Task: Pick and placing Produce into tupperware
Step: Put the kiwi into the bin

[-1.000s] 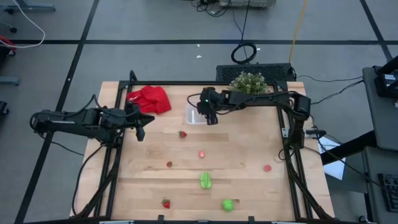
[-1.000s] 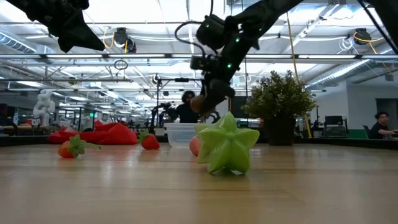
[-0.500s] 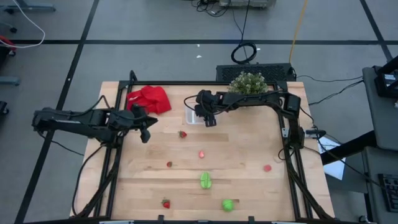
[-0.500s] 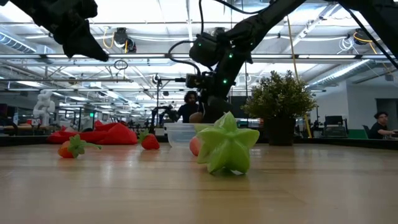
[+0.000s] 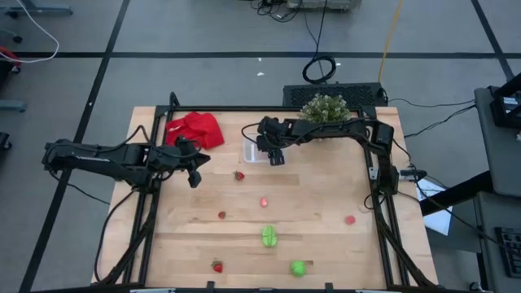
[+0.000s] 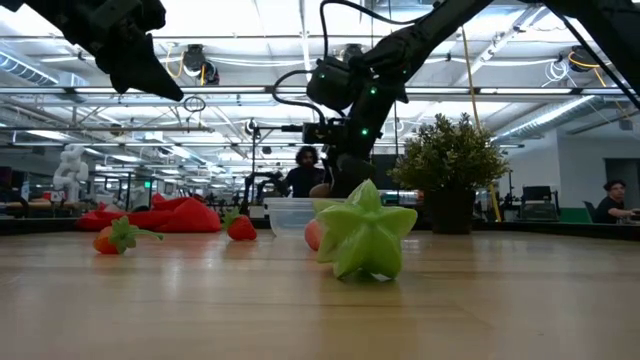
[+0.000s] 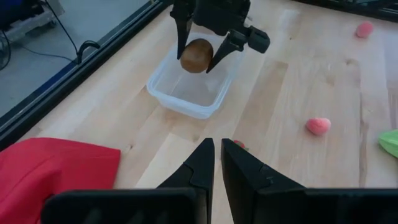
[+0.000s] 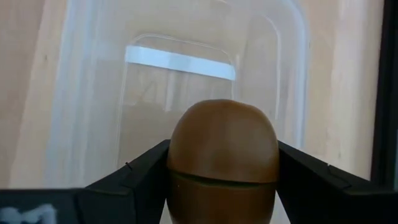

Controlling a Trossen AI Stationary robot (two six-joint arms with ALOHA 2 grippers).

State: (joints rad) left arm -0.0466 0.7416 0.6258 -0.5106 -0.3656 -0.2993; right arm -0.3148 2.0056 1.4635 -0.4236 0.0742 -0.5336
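Our left hand, fingers pressed shut on nothing, hangs above the desk beside the red cloth. Our right hand pinches the brown oval directly over the tupperware below it. We judge it light, rigid and smooth, best gripped across its middle.

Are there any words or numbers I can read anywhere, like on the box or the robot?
No readable text.
The tupperware is clear plastic and shows no label.
The brown oval in the right gripper has no writing.
The red cloth is plain.
One corner of the right wrist view shows pale marks, too blurred to read.
Signs in the room behind the table are too small to read.
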